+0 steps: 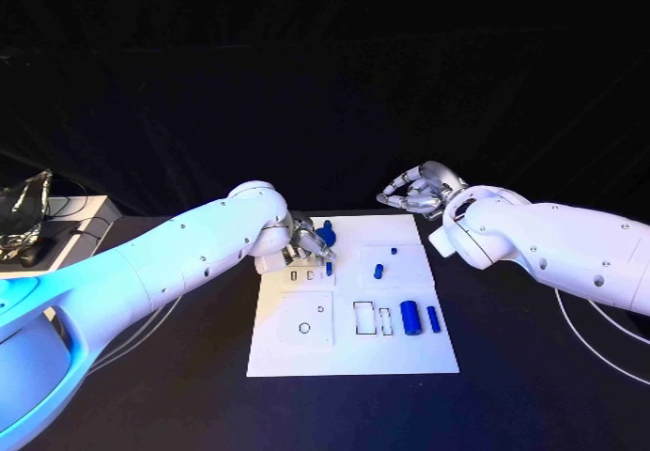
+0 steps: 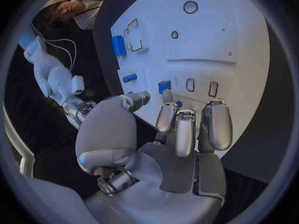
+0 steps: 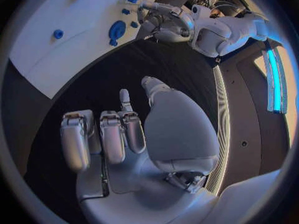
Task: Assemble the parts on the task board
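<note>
The white task board (image 1: 352, 352) lies mid-table. My left hand (image 1: 305, 246) hovers over its far left corner, fingers bent down. Its fingertips (image 2: 167, 115) sit at a small blue part (image 2: 178, 104); whether they pinch it is unclear. A taller blue part (image 1: 328, 232) stands right beside that hand. Further blue parts lie on the board: a small block (image 1: 379, 272), a thick cylinder (image 1: 410, 317) and a thin bar (image 1: 434, 319). My right hand (image 1: 420, 191) hangs off the board's far right corner over the black table, fingers curled in on nothing.
Empty slots (image 2: 213, 88) and a ring hole (image 1: 305, 328) mark the board's left half; rectangular recesses (image 1: 365, 318) lie beside the cylinder. White cables (image 1: 596, 329) trail on the table at right. A pale box with a crumpled object (image 1: 27, 225) stands at far left.
</note>
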Controlling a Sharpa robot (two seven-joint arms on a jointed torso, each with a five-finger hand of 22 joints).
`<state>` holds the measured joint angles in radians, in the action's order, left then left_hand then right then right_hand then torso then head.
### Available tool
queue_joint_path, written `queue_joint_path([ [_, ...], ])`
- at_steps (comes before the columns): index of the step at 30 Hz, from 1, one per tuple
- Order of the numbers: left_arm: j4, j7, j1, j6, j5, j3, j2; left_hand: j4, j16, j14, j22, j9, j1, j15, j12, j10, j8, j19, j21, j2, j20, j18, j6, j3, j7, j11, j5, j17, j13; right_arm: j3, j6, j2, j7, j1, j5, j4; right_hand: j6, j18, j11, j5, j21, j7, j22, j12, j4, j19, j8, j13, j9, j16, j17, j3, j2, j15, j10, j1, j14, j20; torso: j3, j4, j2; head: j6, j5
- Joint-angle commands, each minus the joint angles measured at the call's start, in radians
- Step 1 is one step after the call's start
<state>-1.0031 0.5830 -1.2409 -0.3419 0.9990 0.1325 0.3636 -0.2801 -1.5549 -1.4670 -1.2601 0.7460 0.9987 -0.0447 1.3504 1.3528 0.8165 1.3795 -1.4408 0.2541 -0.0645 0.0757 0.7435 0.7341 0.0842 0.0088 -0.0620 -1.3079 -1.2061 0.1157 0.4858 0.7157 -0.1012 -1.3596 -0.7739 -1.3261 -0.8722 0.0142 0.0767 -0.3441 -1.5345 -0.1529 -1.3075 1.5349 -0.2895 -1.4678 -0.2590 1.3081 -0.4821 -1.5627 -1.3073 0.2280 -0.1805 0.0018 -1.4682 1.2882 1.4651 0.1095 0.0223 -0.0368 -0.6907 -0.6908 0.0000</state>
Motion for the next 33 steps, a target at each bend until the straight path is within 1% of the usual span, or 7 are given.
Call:
queue_joint_path([
  [1,0.007,0.000,0.000,-0.030,0.018,0.000,-0.009,-0.001,-0.001,-0.092,0.000,0.002,-0.001,-0.003,-0.007,-0.005,0.001,-0.001,-0.003,0.007,0.005,-0.010,-0.006,0.005,0.000,0.002,-0.005,-0.224,0.000,0.000,-0.021,-0.002,-0.002,-0.001,-0.009,0.000,0.006,-0.002,-0.005,0.005,0.008,0.000,-0.231,-0.001,0.001,-0.080,-0.007,0.230,-0.003,0.003,-0.229,-0.007,0.000,-0.003,-0.066,-0.011,0.097,-0.007,-0.0018,0.0018,-0.003,-0.002,0.001],
  [6,0.016,-0.003,0.000,-0.024,0.012,0.000,-0.013,-0.006,-0.001,-0.092,-0.001,0.011,-0.025,0.000,-0.005,-0.004,0.001,-0.001,-0.003,0.020,0.003,-0.011,-0.003,-0.019,0.003,0.006,0.004,-0.224,-0.002,0.000,-0.024,-0.001,-0.004,-0.001,-0.011,0.000,0.006,-0.002,-0.005,0.005,0.008,0.000,-0.231,-0.001,0.001,-0.080,-0.007,0.230,-0.003,0.003,-0.229,-0.007,0.000,-0.003,-0.066,-0.011,0.097,-0.007,-0.0031,0.0001,-0.003,-0.004,-0.003],
  [7,0.017,-0.003,0.001,-0.023,0.011,0.000,-0.014,-0.005,-0.001,-0.092,-0.002,0.018,-0.031,0.001,-0.005,-0.004,0.000,-0.001,-0.003,0.009,0.001,-0.011,-0.003,-0.066,0.003,0.007,0.005,-0.224,-0.002,0.000,-0.024,-0.001,-0.005,-0.001,-0.011,0.000,0.006,-0.002,-0.005,0.005,0.008,0.000,-0.231,-0.001,0.001,-0.080,-0.007,0.230,-0.003,0.003,-0.229,-0.007,0.000,-0.003,-0.066,-0.011,0.097,-0.007,-0.0032,-0.0003,-0.004,-0.005,-0.003],
  [11,0.023,-0.007,0.001,-0.028,0.010,0.000,-0.017,-0.007,-0.001,-0.092,-0.003,0.022,-0.029,0.001,-0.004,-0.004,-0.003,-0.001,-0.003,0.000,0.001,-0.011,-0.003,-0.088,0.003,0.006,0.005,-0.224,-0.003,0.000,-0.024,-0.002,-0.005,-0.001,-0.012,0.000,0.006,-0.002,-0.005,0.005,0.008,0.000,-0.231,-0.001,0.001,-0.080,-0.007,0.230,-0.003,0.003,-0.229,-0.007,0.000,-0.003,-0.066,-0.011,0.097,-0.007,-0.0030,-0.0013,-0.004,-0.006,-0.004],
  [22,0.035,-0.013,0.008,-0.036,0.016,-0.011,-0.026,-0.005,0.000,-0.091,0.000,0.024,-0.021,0.001,-0.005,-0.005,-0.005,-0.003,-0.002,-0.005,0.001,-0.010,-0.003,-0.095,0.002,0.006,0.004,-0.222,-0.002,-0.001,-0.023,-0.002,-0.005,-0.001,-0.014,-0.003,0.007,-0.002,-0.005,0.005,0.008,0.000,-0.231,-0.002,0.001,-0.080,-0.008,0.228,-0.003,0.003,-0.228,-0.008,0.000,-0.003,-0.064,-0.012,0.097,-0.007,-0.0049,0.0025,-0.008,-0.009,-0.004],
  [27,0.044,-0.018,0.011,-0.041,0.017,-0.014,-0.029,-0.003,0.001,-0.090,0.000,0.026,-0.012,0.001,-0.005,-0.005,-0.006,-0.003,-0.002,-0.011,0.001,-0.010,-0.003,-0.098,0.002,0.006,0.004,-0.220,-0.002,-0.001,-0.023,-0.001,-0.006,-0.002,-0.016,-0.004,0.007,-0.002,-0.005,0.005,0.008,0.000,-0.231,-0.002,0.001,-0.080,-0.008,0.228,-0.003,0.003,-0.228,-0.008,0.000,-0.003,-0.064,-0.012,0.097,-0.007,-0.0054,0.0002,-0.009,-0.011,-0.007],
  [33,0.049,-0.025,0.013,-0.036,0.017,-0.015,-0.033,-0.002,0.001,-0.090,0.002,0.027,-0.008,0.001,-0.006,-0.007,-0.007,-0.005,-0.001,-0.015,0.001,-0.010,-0.003,-0.098,0.002,0.005,0.003,-0.218,-0.001,-0.001,-0.023,-0.003,-0.007,-0.002,-0.017,-0.004,0.007,-0.002,-0.005,0.005,0.008,0.000,-0.231,-0.002,0.001,-0.080,-0.008,0.228,-0.003,0.003,-0.228,-0.008,0.000,-0.003,-0.064,-0.012,0.097,-0.007,-0.0052,0.0011,-0.010,-0.016,-0.006],
])
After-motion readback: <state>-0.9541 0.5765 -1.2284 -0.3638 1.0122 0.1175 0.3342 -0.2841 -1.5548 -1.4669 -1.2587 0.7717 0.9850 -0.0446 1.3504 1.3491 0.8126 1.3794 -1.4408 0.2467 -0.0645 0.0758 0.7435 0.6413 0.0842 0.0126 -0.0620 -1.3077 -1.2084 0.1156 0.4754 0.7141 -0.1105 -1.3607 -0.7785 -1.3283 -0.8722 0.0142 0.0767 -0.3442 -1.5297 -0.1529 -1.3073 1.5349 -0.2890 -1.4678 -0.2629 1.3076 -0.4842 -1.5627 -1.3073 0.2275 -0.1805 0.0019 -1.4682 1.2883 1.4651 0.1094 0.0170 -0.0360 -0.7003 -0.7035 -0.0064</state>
